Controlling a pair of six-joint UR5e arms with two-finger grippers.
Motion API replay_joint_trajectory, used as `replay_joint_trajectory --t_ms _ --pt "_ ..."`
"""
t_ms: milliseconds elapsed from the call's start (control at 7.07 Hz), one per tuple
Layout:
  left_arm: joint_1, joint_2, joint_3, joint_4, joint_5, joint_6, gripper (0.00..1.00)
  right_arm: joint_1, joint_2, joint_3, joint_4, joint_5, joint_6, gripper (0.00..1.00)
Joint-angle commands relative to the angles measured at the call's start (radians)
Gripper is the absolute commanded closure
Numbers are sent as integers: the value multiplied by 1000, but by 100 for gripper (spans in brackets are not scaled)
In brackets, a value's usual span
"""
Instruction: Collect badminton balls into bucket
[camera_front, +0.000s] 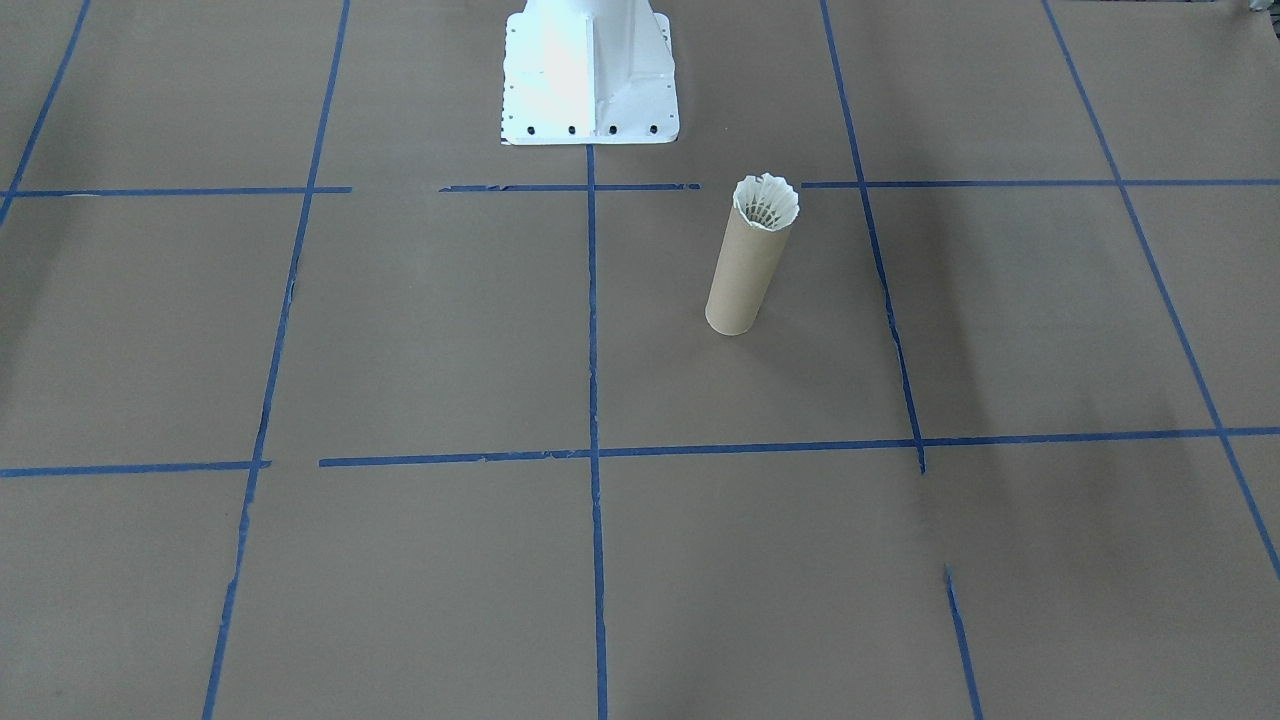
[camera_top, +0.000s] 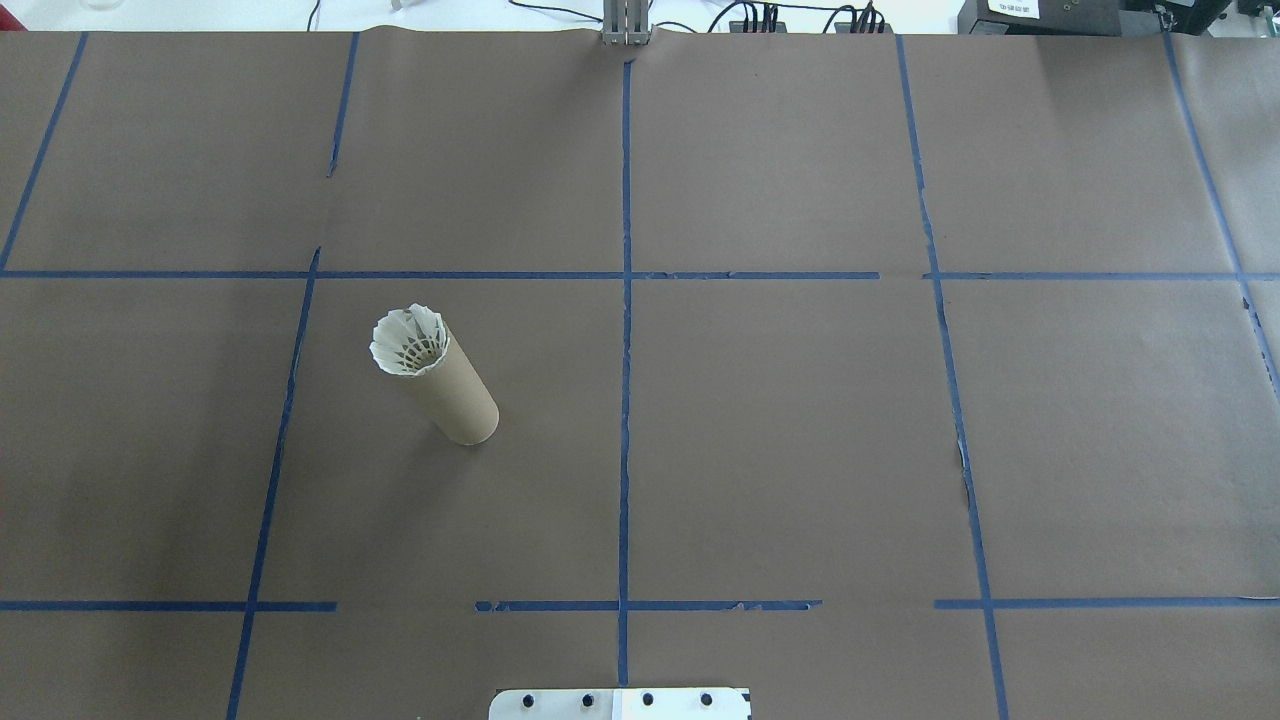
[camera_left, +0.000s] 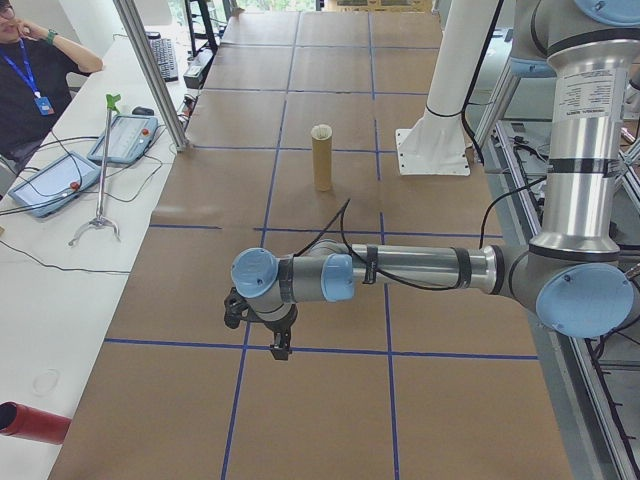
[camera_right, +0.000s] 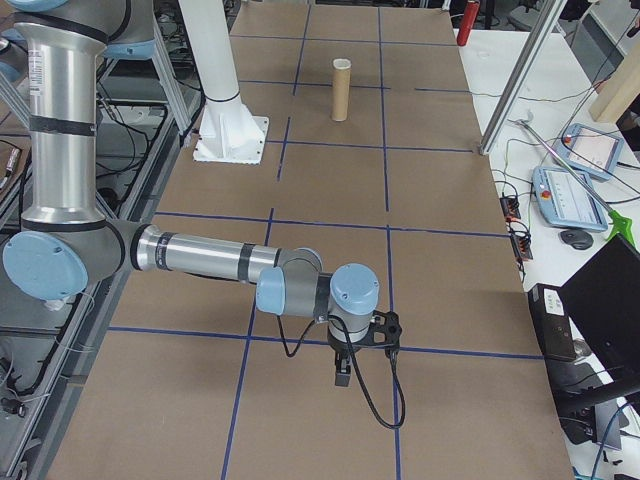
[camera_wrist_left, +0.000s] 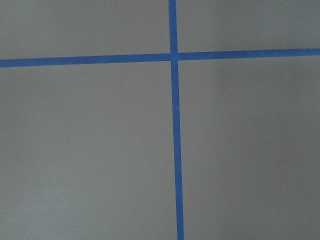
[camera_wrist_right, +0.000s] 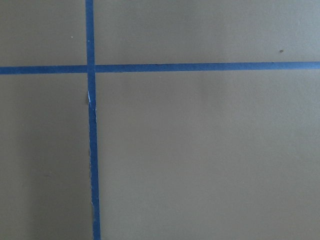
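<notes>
Already, the small white feather shuttlecock is seen seated in the mouth of the tall narrow brown cardboard tube, cork end down and feather skirt flared just above the rim. The tube stands upright on the brown paper-covered surface marked with blue tape lines, on the robot's left half and near the white metal base plate. No other shuttlecock is found on the surface in any view, so the collecting is judged to be complete, or very nearly so.

The left end effector is seen only from the table's left end, pointing down over a tape crossing, well apart from the tube; whether it is wide or narrow cannot be told. The right end effector is likewise shown only from the table's right end, low over a tape line, and its opening cannot be told either. Nothing is seen held by either one. Both wrist cameras show only bare paper and tape.

Should any further move be called for, the tube's long axis is vertical, so entry would have to be made from straight above; the left arm is judged the nearer, the tube lying on its side of the centre line.
</notes>
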Motion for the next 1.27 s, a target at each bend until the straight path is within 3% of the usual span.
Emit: replay_joint_trajectory --t_ms 0,1131 --pt "-11 -4 -2 6 5 -8 0 0 0 0 0 -1 0 0" --pt "-26 6 -45 10 19 -7 0 0 0 0 0 1 0 0"
